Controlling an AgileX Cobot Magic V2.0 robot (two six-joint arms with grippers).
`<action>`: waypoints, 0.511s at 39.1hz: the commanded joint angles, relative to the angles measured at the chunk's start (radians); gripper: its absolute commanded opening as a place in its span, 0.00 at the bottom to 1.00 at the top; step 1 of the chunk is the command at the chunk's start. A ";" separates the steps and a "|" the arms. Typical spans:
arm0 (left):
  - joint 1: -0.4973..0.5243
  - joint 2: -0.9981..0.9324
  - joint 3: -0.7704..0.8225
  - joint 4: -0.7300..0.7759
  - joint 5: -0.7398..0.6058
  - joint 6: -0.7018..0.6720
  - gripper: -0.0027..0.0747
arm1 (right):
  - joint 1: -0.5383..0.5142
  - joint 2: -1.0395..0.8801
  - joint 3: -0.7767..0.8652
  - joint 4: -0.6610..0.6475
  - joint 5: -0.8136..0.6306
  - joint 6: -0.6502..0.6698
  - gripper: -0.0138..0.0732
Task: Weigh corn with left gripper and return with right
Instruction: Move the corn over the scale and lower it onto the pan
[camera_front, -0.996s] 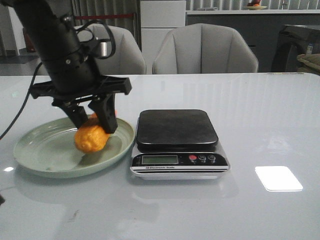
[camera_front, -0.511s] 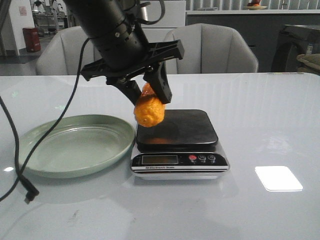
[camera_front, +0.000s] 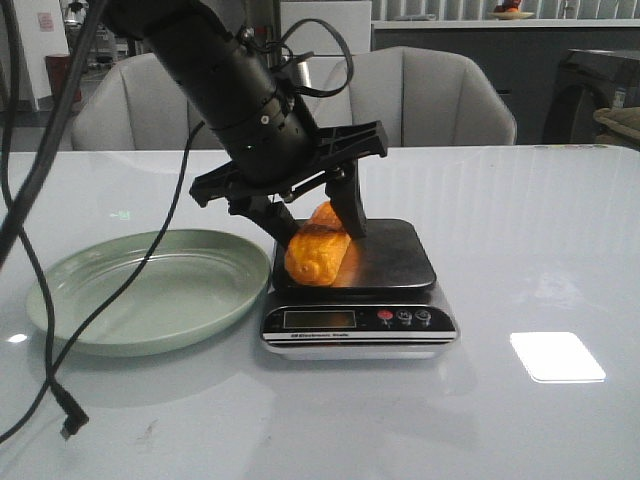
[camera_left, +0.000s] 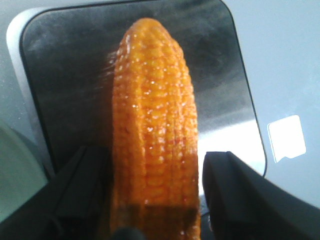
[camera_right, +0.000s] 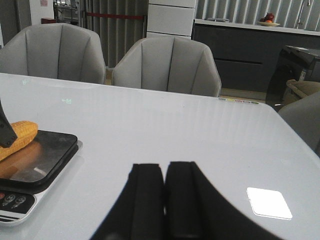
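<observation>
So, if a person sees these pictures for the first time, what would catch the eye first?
Probably the bright orange corn, lying on the black platform of the kitchen scale in the middle of the table, with the left gripper around it. Next, the empty green plate just left of the scale. The right gripper waits apart, fingers together.

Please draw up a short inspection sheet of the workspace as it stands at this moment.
Surface: glossy white table, with a bright light patch on the robot's right.
Job's things: corn resting on the black scale platform. Green plate holds nothing.
Clutter: nothing seen.
Grippers: left gripper has a finger on each side of the corn; right gripper has fingers together, holds nothing, apart from the scale.
Cables: black cable hangs from the left arm above the table, loose plug near the front edge.
Surroundings: grey chairs behind the table.
</observation>
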 joint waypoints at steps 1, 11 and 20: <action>-0.011 -0.057 -0.033 -0.052 -0.055 0.021 0.67 | -0.005 -0.020 0.010 -0.008 -0.082 -0.005 0.34; -0.011 -0.057 -0.051 -0.136 -0.055 0.024 0.68 | -0.005 -0.020 0.010 -0.008 -0.082 -0.005 0.34; -0.011 -0.057 -0.051 -0.189 -0.067 0.026 0.67 | -0.005 -0.020 0.010 -0.008 -0.082 -0.005 0.34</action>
